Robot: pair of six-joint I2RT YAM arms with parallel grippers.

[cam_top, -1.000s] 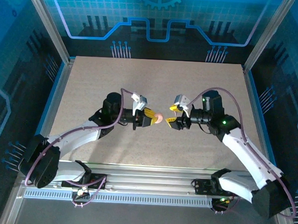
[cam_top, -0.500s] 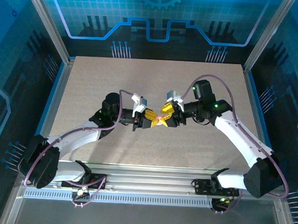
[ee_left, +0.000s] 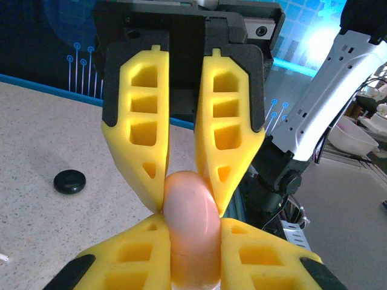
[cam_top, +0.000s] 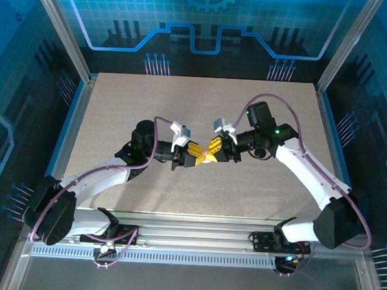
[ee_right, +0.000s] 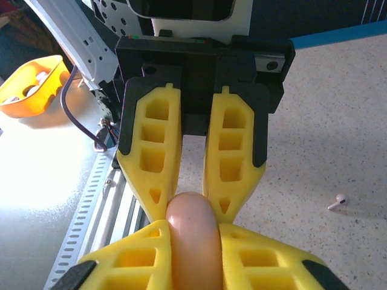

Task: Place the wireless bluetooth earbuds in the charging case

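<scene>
My left pincer and right pincer meet tip to tip, both clamped narrow on the charging case, held edge-on between them.

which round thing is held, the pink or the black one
The pink charging case: left gripper and right gripper both clamp it. The black disc lies untouched on the table.
</scene>
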